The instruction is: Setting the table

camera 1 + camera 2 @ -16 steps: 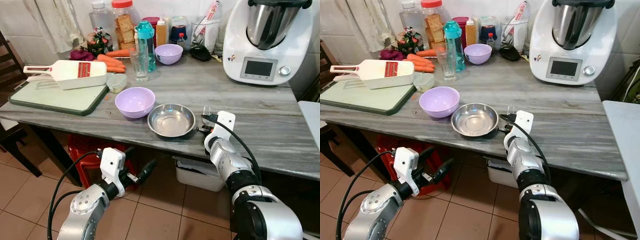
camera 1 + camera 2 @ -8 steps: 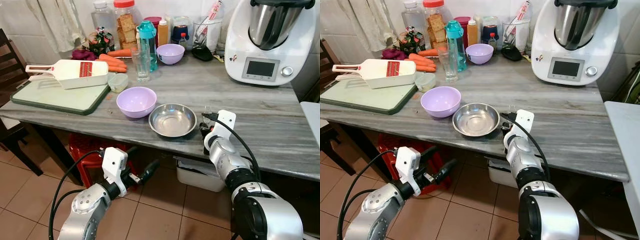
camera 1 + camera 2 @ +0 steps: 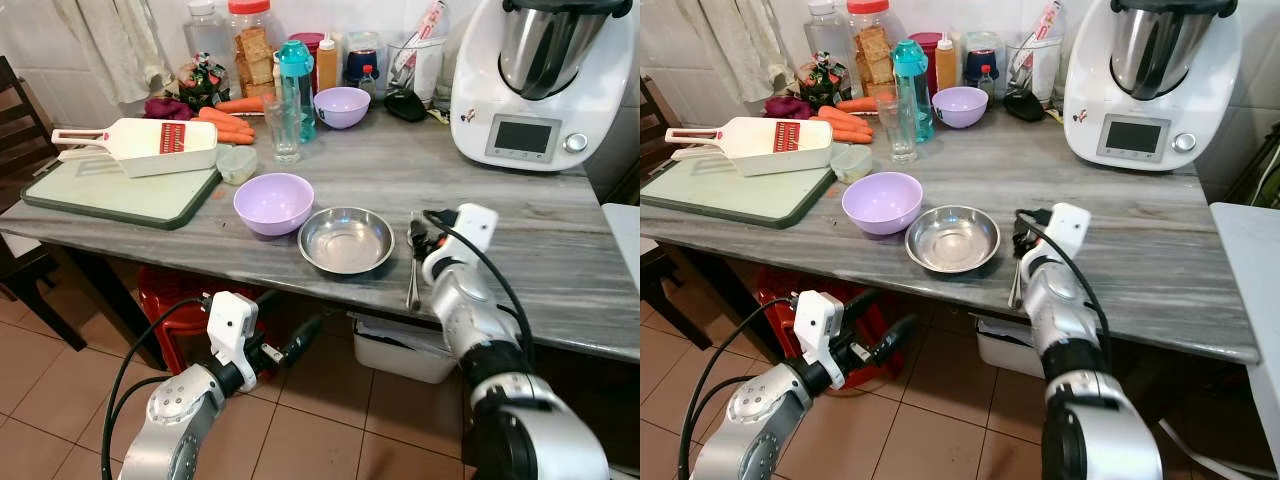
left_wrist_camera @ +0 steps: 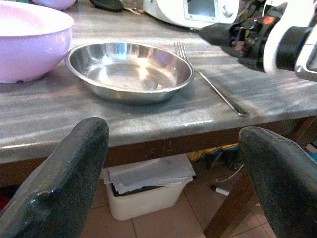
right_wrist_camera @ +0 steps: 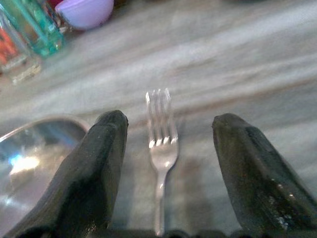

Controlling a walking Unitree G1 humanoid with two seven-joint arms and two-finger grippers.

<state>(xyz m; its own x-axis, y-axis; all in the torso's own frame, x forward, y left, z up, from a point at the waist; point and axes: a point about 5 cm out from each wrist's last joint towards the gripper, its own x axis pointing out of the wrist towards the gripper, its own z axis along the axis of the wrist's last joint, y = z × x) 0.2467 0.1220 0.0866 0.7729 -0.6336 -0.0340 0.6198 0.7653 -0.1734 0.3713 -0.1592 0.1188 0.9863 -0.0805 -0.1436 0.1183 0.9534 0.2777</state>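
The left hand point(image 3: 300, 338) hung in front of the tabletop point(image 3: 560, 240) edge, idle, its fingers spread wide apart and holding nothing; its position matched that of a second earlier.

On the tabletop, reading left to right: a green cutting board point(image 3: 110, 195) carried a white slicer point(image 3: 150, 146); a purple bowl point(image 3: 271, 203) stood beside it; just to the right of that bowl sat a steel dish point(image 3: 346, 240), the two close together or perhaps just touching. A fork point(image 3: 413, 262) lay flat immediately right of the dish, close to but apart from its rim, tines pointing away from the robot and handle reaching toward the near edge.

The right hand point(image 3: 420, 232) was raised just above the fork's tine end, fingers parted, the fork lying between them in the wrist view and not gripped. One second earlier this hand sat low at the dish's side and hid the spot where the fork lies; it has since risen, leaving the fork in plain sight.

Assessment: the fork appeared placed and released beside the dish. That setting step looked complete; further items likely remained to be laid.
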